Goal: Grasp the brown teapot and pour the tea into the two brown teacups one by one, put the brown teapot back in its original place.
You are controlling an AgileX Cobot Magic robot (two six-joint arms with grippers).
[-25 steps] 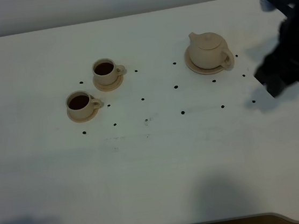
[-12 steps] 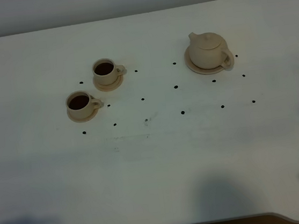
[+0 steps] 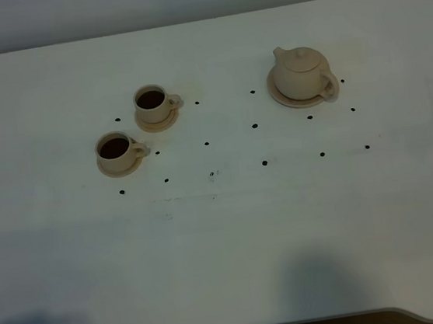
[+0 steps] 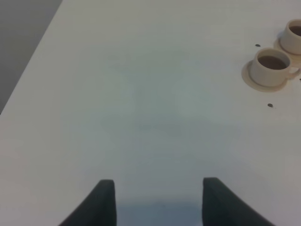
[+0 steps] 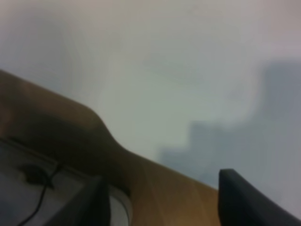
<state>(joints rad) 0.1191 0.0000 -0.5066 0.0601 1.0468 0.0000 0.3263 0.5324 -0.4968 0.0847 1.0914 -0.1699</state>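
white table (image 3: 233,238) with small black dot markers, plain grey wall at the far edge, wooden rim along the near edge.

brown teapot (image 3: 302,72) sits on its wide saucer (image 3: 278,95), far right of centre, spout pointing far-left, loop handle to the near-right. two brown teacups (image 3: 155,104) (image 3: 118,150) on their small saucers to the left, both showing dark liquid, so the pours look done and the pot looks back in its place.

neither arm shows in the high view. left end effector (image 4: 157,200): fingers apart, nothing between them, well above bare table with the nearer cup (image 4: 271,68) off to one side in its view. right end effector (image 5: 160,200): fingers spread wide, holding nothing, its view blurred and looking at the table edge and a wooden surface beyond, no teapot in sight.

key relation: teapot lies on the right half, handle facing the right side, so the right arm is the natural one for any further reach; it would have to come back in from off the right edge.

versus a second ago: the dark right arm was in the high view at the far right beside the teapot; now it is gone from that view. teapot and cups have not shifted.
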